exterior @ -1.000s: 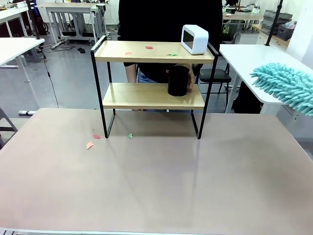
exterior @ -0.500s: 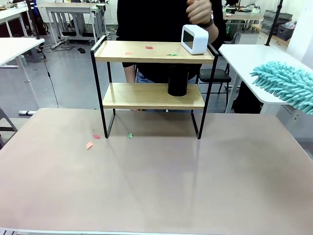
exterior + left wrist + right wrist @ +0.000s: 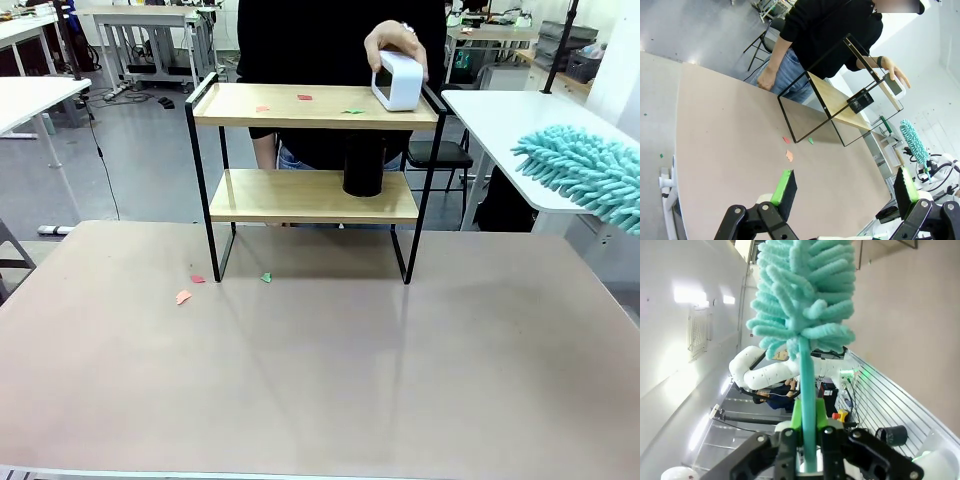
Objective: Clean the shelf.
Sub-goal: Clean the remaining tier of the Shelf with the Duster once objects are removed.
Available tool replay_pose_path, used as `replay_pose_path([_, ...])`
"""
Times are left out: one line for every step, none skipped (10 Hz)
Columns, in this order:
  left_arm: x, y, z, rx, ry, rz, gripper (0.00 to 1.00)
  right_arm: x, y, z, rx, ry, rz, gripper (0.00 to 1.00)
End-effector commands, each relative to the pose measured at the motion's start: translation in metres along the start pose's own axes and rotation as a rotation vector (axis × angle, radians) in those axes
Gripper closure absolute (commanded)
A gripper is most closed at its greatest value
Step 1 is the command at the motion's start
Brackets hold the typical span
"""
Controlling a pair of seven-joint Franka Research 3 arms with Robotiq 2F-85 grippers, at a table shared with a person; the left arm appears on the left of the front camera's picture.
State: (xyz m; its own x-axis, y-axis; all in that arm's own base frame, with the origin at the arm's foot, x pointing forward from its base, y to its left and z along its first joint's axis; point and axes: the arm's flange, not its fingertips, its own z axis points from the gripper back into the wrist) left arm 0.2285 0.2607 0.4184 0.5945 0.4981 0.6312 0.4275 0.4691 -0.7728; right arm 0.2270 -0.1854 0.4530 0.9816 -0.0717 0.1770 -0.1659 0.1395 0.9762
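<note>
The shelf (image 3: 300, 195), a two-tier wooden rack on a black frame, stands at the table's far side. Its top board carries small red and green paper scraps (image 3: 304, 98) and a white boxy device (image 3: 397, 80) that the person's hand (image 3: 392, 40) is holding. A black cup (image 3: 364, 165) stands on the lower board. The shelf (image 3: 840, 107) appears tilted in the left wrist view, far beyond my open left gripper (image 3: 845, 187). My right gripper (image 3: 807, 440) is shut on the handle of a teal fluffy duster (image 3: 802, 295), whose head (image 3: 585, 175) enters the front view at the right.
Paper scraps (image 3: 183, 296) lie on the brown table (image 3: 320, 380) in front of the shelf's left leg. A white table (image 3: 505, 120) stands at the right behind the duster. The person stands directly behind the shelf.
The person's hand left the black cup on the lower board, rose above the shelf, and has now come down onto the white device. The duster has barely moved.
</note>
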Motion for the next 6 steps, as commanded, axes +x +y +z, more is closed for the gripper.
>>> replay_pose_path([0.0005,-0.0012,-0.0018,-0.013,-0.015,-0.022,0.00,-0.0009,0.0048,0.0007,0.006,0.002,0.019,0.88])
replay_pose_path([0.0005,-0.0012,-0.0018,-0.013,-0.015,-0.022,0.00,-0.0009,0.0048,0.0007,0.006,0.002,0.019,0.88])
replay_pose_path([0.0005,-0.0012,-0.0018,-0.013,-0.015,-0.022,0.00,-0.0009,0.0048,0.0007,0.006,0.002,0.019,0.88])
replay_pose_path([0.0005,-0.0012,-0.0018,-0.013,-0.015,-0.022,0.00,-0.0009,0.0048,0.0007,0.006,0.002,0.019,0.88])
replay_pose_path([0.0005,-0.0012,-0.0018,-0.013,-0.015,-0.022,0.00,-0.0009,0.0048,0.0007,0.006,0.002,0.019,0.88])
replay_pose_path([0.0005,-0.0012,-0.0018,-0.013,-0.015,-0.022,0.00,-0.0009,0.0048,0.0007,0.006,0.002,0.019,0.88])
